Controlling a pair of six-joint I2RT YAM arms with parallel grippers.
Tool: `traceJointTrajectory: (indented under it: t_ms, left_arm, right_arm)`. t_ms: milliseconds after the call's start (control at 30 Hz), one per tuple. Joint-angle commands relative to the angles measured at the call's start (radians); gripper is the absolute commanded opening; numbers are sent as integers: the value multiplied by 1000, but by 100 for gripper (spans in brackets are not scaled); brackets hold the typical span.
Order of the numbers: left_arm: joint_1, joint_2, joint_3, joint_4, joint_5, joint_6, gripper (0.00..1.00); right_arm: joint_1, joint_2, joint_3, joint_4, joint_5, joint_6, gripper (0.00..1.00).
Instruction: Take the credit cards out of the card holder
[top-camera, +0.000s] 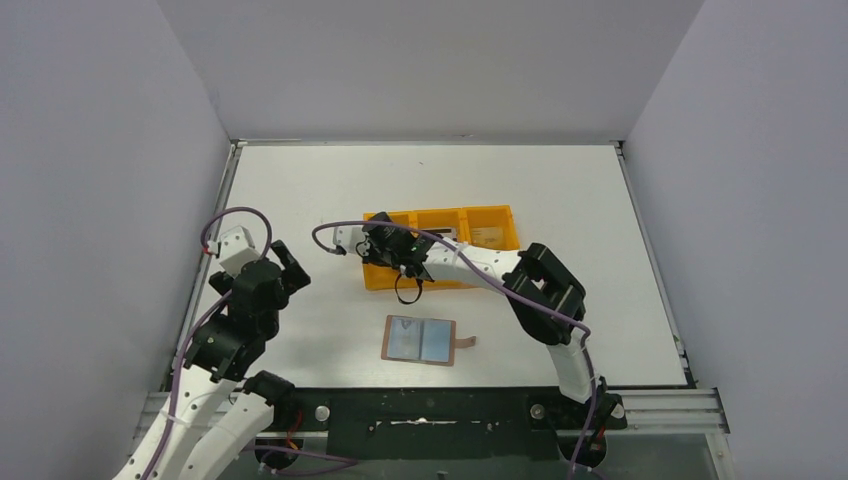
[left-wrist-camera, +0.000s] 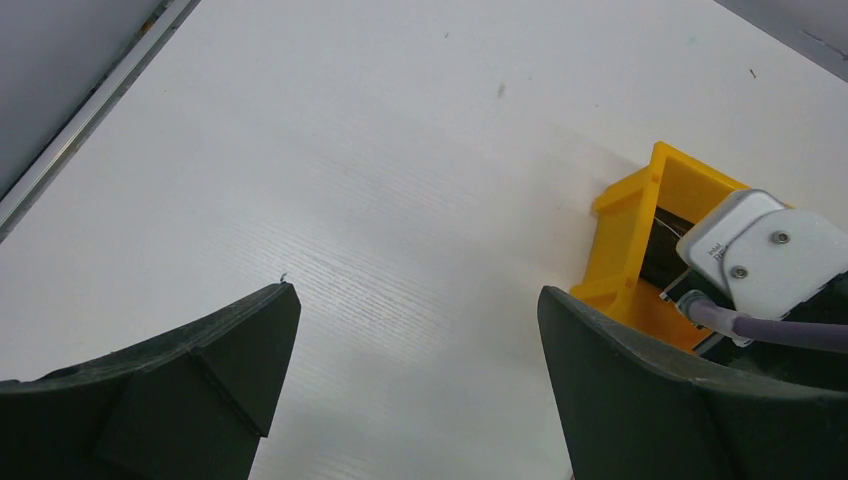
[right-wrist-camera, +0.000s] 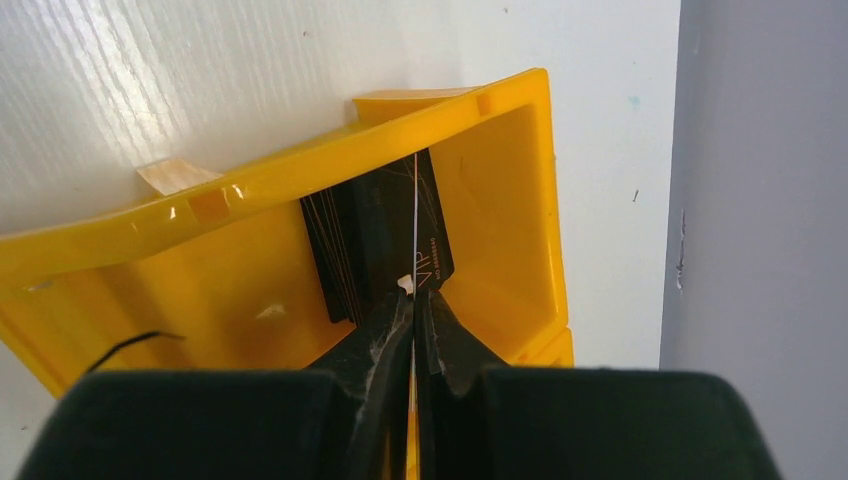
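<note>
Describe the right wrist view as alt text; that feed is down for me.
The right gripper is pinched shut on a thin pale card seen edge-on, held inside an end compartment of the orange tray. A black card marked VIP lies in the same compartment; white table shows beyond the tray.

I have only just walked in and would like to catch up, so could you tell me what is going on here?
The right gripper is shut on a thin card, seen edge-on. It holds the card over an end compartment of the orange three-compartment plastic tray, where a black rectangular card already lies. The small brown leather bifold wallet lies open on the white table, grey-blue inside up. The left gripper is open over bare table, holding nothing.
</note>
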Motion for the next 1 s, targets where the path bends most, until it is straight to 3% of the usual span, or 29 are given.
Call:
traceJointTrajectory:
  t_ms: [0,667,967]
  left_arm:
    - [10,-28,52,9,-29,-10,91]
    - [13,-80,49,-3,-53,-30,92]
    - [13,-77,47,-1,-48,-28,91]
  right_arm:
    - [-10,3,27,75,52,-43,2]
    - [-42,77,3,138,-39,-171,9]
    - [-45,85,-6,102,-61,-179,17]
